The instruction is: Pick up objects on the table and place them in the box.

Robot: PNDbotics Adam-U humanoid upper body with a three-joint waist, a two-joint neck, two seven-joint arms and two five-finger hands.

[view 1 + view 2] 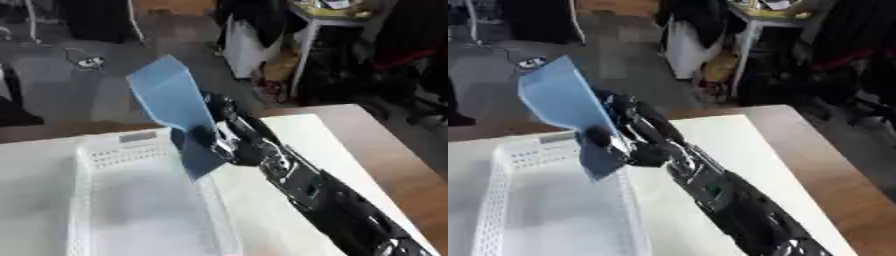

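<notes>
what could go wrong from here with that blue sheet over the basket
1. The right hand pinches the blue sheet near its lower part only, so the tall tilted upper part might swing or slip as the hand moves.
2. The sheet's lower corner hangs right at the white basket near its right wall; if released here it may catch on the rim and end up half outside.
3. The sheet hides part of the basket from the camera, which could make aiming harder.

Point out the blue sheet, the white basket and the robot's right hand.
blue sheet [171, 95], left eye view, upper flat face.
white basket [83, 200], left eye view, left wall.
right hand [636, 127], right eye view, fingers behind sheet.
</notes>
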